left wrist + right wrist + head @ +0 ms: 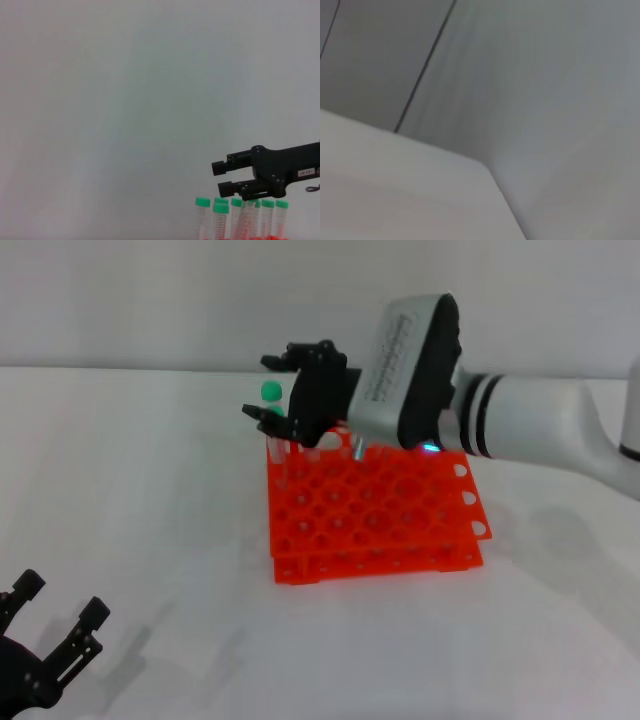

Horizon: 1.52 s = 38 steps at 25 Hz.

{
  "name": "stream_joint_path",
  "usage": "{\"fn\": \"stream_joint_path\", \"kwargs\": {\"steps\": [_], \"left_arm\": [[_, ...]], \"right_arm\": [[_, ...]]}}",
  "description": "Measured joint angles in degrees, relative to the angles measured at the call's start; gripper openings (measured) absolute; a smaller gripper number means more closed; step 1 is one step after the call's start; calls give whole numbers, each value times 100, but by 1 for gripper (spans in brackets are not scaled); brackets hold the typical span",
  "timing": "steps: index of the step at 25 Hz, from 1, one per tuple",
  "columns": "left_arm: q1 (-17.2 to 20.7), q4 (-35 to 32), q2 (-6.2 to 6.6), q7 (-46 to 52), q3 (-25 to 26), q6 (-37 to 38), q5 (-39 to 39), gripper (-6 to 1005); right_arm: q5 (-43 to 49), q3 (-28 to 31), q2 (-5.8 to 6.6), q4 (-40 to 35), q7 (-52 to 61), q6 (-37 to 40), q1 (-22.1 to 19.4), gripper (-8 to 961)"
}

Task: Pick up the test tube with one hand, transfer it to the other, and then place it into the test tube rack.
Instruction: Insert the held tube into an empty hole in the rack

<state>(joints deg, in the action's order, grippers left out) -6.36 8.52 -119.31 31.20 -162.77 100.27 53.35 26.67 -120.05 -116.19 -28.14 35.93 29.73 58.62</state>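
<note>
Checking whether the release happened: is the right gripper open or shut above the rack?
Open. The right gripper hovers over the green-capped tubes in the test tube rack, jaws apart with nothing between.

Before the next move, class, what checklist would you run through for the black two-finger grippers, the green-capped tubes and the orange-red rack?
1. Right black two-finger gripper open, nothing between its fingers: ok.
2. Green-capped clear plastic tubes standing in the orange-red plastic rack: ok.
3. Right gripper clear of the caps below it: cannot tell.
4. Left black two-finger gripper open, low and well apart from the rack: ok.
5. Every tube fully seated: cannot tell.
</note>
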Motion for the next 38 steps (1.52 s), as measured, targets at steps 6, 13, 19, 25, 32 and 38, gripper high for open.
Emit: {"fn": "stream_joint_path", "kwargs": {"steps": [6,13,19,25,32,38], "left_arm": [[-24,0,5,0,0,22,1,880],[-22,0,5,-23,0,28,1,880],[-7,0,4,-63,0,28,-3,880],[-3,0,10,-71,0,107,-72,880],[75,0,4,-77,0,185,-79,880],[82,0,-2,-79,1,241,-110,880]], "right_arm": [[-21,-194,0,-76,97,-1,-221,563],[-333,-466,-1,87,158,-221,-145,563],[-516,-452,0,244,-14,-259,-109,562],[-519,-587,0,282,-247,-210,40,561],[-523,-578,0,289,-804,-145,243,562],[-524,-558,-1,428,-837,-136,384,563]]}}
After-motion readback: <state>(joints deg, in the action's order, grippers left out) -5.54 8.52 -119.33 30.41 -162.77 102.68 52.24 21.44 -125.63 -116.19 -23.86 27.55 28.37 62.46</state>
